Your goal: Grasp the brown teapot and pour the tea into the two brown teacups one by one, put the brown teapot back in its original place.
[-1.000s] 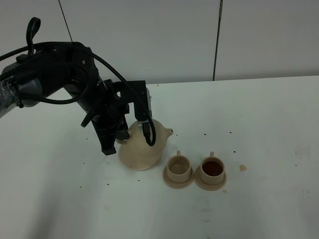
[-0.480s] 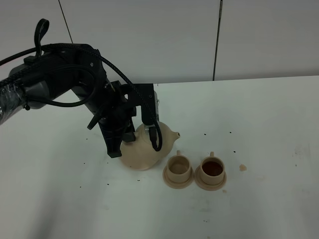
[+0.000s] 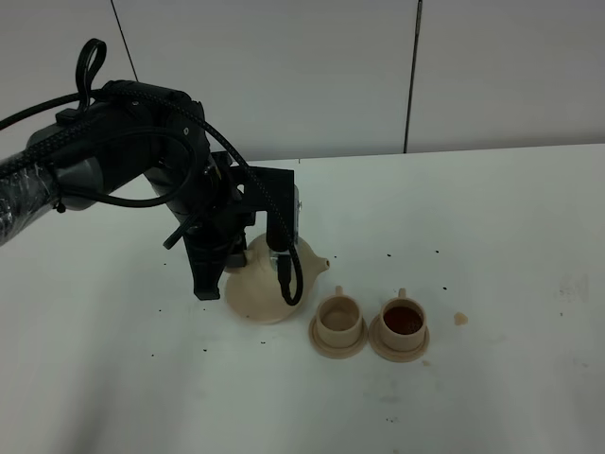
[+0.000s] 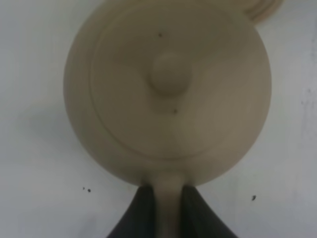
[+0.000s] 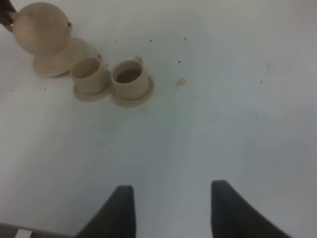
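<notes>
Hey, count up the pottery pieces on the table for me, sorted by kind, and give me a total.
Teapot: 1
Teacups: 2
Small cup saucers: 2
Large saucer: 1
Total: 6

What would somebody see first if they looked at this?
The black left claw pinches the handle of a round pale tan clay teapot, left of centre over the white table. Beside it stand two small tan cups; only the cup farther from the teapot holds dark tea.
</notes>
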`<state>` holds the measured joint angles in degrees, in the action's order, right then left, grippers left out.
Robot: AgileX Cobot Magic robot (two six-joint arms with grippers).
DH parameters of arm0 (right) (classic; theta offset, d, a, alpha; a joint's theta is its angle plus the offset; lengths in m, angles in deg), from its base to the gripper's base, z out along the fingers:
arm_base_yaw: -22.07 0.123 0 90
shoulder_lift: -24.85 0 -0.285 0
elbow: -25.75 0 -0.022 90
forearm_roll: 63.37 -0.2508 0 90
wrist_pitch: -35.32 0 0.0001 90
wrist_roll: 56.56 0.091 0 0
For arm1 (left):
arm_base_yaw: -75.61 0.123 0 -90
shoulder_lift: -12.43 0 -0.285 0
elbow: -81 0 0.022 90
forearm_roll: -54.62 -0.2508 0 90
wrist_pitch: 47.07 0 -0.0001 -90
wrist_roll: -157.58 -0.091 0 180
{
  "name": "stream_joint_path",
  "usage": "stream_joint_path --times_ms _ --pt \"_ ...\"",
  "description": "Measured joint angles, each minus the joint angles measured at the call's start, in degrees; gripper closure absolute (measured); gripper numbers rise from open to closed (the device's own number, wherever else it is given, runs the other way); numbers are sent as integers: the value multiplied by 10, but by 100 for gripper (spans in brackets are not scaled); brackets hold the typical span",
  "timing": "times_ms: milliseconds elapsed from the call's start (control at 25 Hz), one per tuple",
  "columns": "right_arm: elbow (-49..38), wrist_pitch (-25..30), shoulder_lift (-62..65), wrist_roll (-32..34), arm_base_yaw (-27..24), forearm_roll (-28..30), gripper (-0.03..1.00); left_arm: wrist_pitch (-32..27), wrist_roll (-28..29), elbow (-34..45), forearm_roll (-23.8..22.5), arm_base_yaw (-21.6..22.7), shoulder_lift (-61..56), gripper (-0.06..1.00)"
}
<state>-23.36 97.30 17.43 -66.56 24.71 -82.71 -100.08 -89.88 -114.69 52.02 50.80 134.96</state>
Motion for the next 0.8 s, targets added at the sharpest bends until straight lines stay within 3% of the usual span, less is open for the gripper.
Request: stream_joint_path --times_ms 480,800 --pt "0 0 0 0 0 0 62 27 -1 0 -88 -22 0 77" --pt "0 0 0 0 0 0 62 38 -23 -2 -84 -23 0 77"
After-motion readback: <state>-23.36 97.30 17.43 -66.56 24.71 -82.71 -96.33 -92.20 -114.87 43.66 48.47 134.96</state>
